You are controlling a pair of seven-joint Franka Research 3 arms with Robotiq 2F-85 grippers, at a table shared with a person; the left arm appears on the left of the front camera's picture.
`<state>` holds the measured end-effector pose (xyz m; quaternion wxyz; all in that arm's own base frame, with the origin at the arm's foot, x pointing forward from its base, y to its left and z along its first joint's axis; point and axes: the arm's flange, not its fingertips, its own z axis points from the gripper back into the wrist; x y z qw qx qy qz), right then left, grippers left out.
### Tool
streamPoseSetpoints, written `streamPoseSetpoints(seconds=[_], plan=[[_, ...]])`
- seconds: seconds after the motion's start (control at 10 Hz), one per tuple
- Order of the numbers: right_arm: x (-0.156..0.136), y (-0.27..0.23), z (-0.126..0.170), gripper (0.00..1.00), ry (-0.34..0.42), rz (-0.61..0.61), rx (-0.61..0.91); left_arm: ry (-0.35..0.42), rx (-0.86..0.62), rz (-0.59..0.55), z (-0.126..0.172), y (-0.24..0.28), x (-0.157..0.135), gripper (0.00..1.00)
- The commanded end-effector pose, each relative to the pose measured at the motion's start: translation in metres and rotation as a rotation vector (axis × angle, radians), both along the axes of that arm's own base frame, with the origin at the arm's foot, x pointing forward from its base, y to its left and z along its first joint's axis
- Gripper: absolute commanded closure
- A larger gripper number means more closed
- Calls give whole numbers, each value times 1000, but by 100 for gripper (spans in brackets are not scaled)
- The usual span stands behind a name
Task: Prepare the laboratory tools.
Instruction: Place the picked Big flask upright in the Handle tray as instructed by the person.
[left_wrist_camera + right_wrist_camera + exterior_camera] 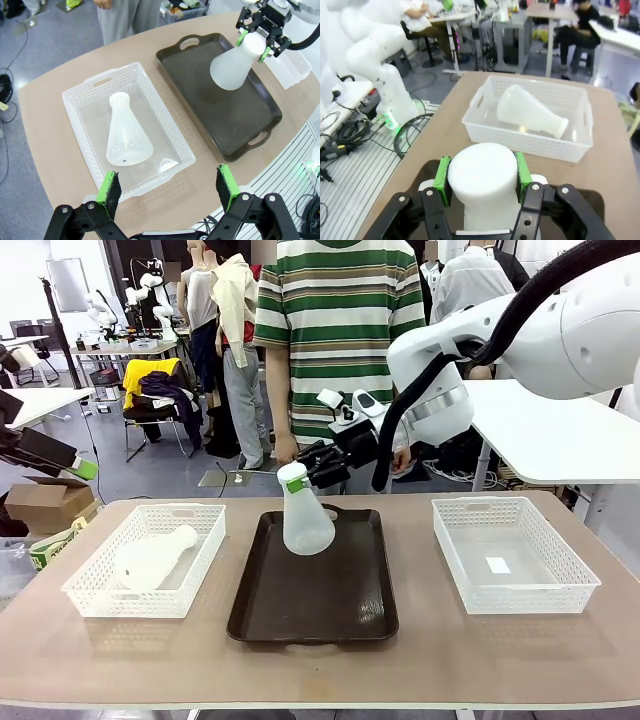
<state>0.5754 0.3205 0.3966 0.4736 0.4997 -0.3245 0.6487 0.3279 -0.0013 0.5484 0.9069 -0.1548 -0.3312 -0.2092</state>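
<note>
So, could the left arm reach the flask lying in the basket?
Probably yes: the left fingers are open and point down at the flask, nothing covers it, and the basket is open-topped.

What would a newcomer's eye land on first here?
The right gripper, jaws shut on the neck of a frosted flask, holds it tilted over the dark tray mid-table. A second flask lies on its side in the left white basket, the open left gripper hovering above.

Two frosted conical flasks are showing, a first flask (305, 525) at the dark brown tray (315, 600) and a second flask (150, 560) left of it. Two white mesh baskets are flanking that single tray, left basket (130, 602) and right basket (530, 598).
</note>
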Motion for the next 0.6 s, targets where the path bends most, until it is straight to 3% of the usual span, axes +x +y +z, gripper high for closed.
streamPoseSetpoints(seconds=[0.0,0.5], plan=[[1,-4,-8,100,-16,28,108,0,11,-14,-1,4,0,0],[14,-17,-36,100,-19,35,170,0,11,-14,-1,4,0,0]])
